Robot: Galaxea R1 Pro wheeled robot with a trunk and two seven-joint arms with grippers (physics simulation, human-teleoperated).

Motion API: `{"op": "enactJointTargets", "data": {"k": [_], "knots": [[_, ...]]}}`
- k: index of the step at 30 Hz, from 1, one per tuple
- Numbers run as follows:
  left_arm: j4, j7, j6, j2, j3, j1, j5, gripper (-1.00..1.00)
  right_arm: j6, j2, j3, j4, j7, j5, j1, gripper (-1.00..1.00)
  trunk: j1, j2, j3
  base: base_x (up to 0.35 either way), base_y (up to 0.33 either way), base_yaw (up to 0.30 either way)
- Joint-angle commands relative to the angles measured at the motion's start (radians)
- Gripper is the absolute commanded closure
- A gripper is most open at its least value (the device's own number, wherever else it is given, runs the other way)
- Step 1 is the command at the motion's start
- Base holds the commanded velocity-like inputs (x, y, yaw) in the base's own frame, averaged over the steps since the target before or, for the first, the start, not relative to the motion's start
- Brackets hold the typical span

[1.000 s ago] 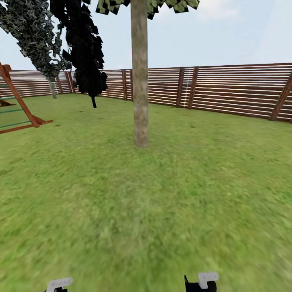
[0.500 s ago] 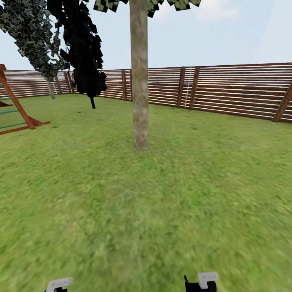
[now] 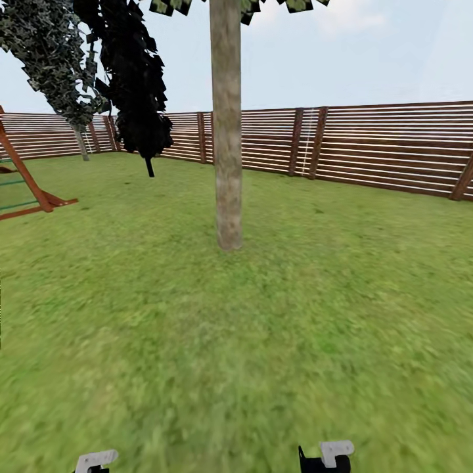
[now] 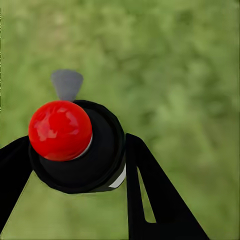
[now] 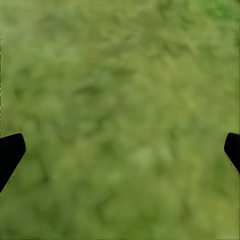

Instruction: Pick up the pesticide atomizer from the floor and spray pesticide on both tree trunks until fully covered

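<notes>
The left gripper was clamped on the pesticide atomizer, seen lower left in its wrist view. The right gripper stood wide open, empty. The tree trunk rose upper centre.

Open grass lawn lies ahead with nothing on it up to the tree trunk, a lone upright column with free room on both sides. Well beyond it the wooden fence closes off the back, while a near-black tree and a red-brown wooden frame stand off to the left. The right gripper has its fingers spread wide over bare grass, but the left gripper is blocked between its fingers by the pesticide atomizer.
</notes>
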Motion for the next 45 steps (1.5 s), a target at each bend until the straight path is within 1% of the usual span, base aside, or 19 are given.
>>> {"op": "enactJointTargets", "data": {"k": [1,6,9,45], "knots": [[0.001,-0.004,-0.003,0.0,0.009,-0.001,-0.009,1.0,-0.002,0.0,-0.004,0.001,-0.008,0.011,0.0,-1.0,0.0,0.0,-0.001,0.342,0.0,0.205],[0.001,-0.004,-0.003,0.0,0.009,-0.001,-0.009,1.0,-0.002,0.0,-0.004,0.001,-0.008,0.009,0.0,-1.0,0.0,0.0,-0.001,0.341,0.0,0.25],[0.001,-0.004,-0.004,0.0,0.009,-0.001,-0.009,1.0,-0.002,0.0,-0.005,0.0,-0.008,0.009,0.0,-1.0,0.0,0.0,-0.001,0.341,0.0,0.094],[0.001,-0.004,-0.003,0.0,0.009,0.001,-0.009,1.0,-0.002,-0.003,-0.004,0.0,-0.008,0.012,0.0,-1.0,0.0,0.0,-0.001,0.341,0.0,0.001]]}}
